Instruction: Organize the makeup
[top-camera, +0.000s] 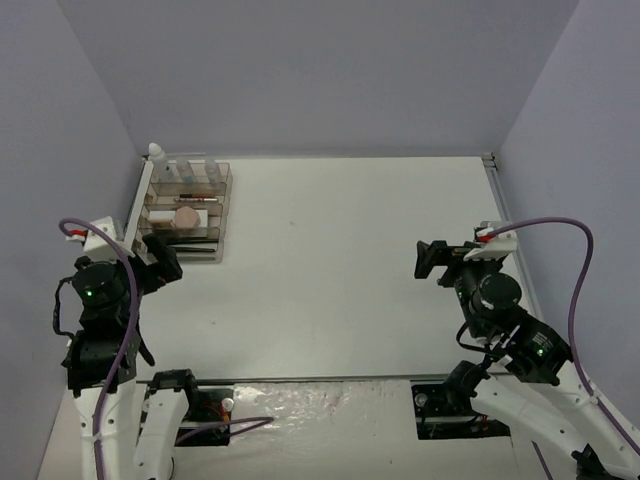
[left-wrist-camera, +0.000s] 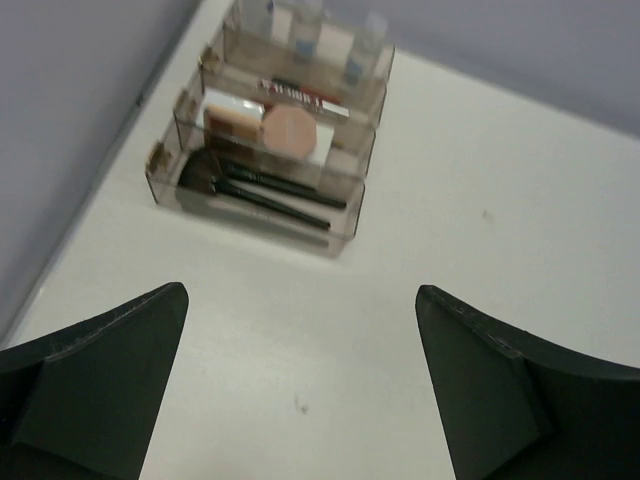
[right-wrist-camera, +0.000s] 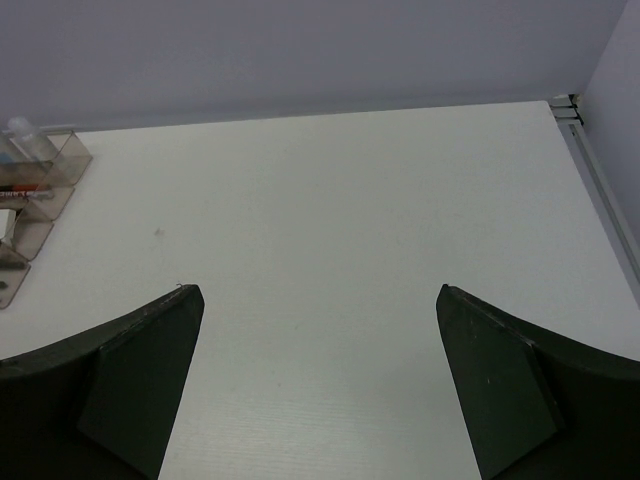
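The makeup sits inside a smoky clear tray (top-camera: 227, 215) in the far left corner of the desk (top-camera: 330, 290), close along the left edge. In the left wrist view the tray (left-wrist-camera: 345, 228) shows 4 stepped rows. The nearest row holds black brushes (left-wrist-camera: 268, 190) lying lengthwise. The next row holds a tan square compact (left-wrist-camera: 230, 120) touching a pink round compact (left-wrist-camera: 290, 130). Behind them lie thin red lip tubes (left-wrist-camera: 300, 94), and the farthest row holds small clear bottles (left-wrist-camera: 360, 58) standing upright.

The left gripper (top-camera: 163, 258) hangs above the desk just beside the tray's near end, by the left edge. Its fingers (left-wrist-camera: 120, 360) are spread wide with nothing between them, and bare desk shows in the gap.

The right gripper (top-camera: 432, 260) hangs near the right edge, well apart from the tray, pointing toward the middle of the desk. Its fingers (right-wrist-camera: 130, 370) are also spread wide and hold nothing. In its wrist view only the tray's (right-wrist-camera: 45, 185) corner shows at the far left.
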